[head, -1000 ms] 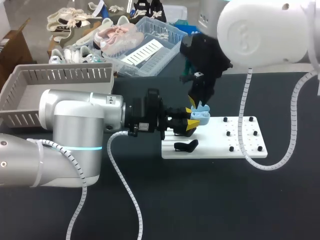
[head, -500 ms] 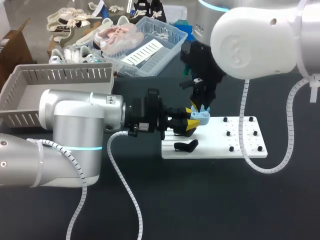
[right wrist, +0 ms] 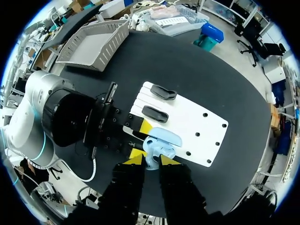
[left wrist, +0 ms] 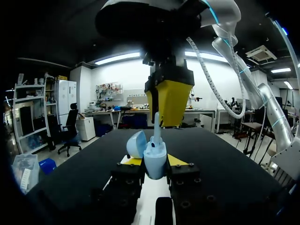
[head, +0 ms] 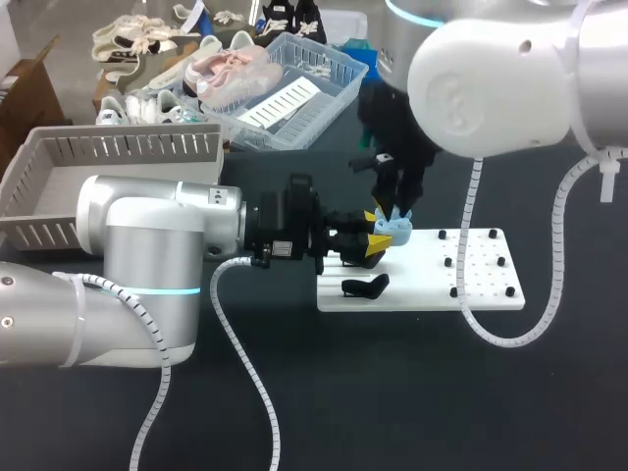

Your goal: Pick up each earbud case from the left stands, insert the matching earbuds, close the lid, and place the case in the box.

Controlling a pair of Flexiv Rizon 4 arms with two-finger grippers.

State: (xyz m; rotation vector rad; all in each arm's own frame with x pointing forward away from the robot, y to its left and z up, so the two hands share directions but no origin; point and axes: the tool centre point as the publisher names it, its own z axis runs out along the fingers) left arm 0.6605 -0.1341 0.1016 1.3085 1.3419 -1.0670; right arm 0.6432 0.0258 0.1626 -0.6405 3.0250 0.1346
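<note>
Pale blue plastic is the thing to watch. The earbud case (head: 395,228) is clamped between the yellow tips of the left gripper (head: 376,238), lid open, held above the left end of the white board (head: 481,285). That arm has not budged in the last second. On the board beside it an empty black stand (head: 365,286) lies flat.

The right arm has moved. Its big pale elbow has swung leftward and the dark wrist has shifted a little with it, yet the right gripper (head: 394,203) has hardly left its spot over the case. To me that reads as fine lining-up for the insert. The earbud does not look seated, and the lid is not yet shut.

From behind and above, the wrist hides what those fingers carry. The left wrist view settles it: they are pinched on a slim earbud (left wrist: 156,127), its lower end at the case's mouth, the lid (left wrist: 136,144) tipped back to one side. The right wrist view, looking straight down, puts the case over the board's edge and shows a second stand (right wrist: 163,92), which the left gripper covers in the head view. At the far left the grey box (head: 128,145) sits well apart.
</note>
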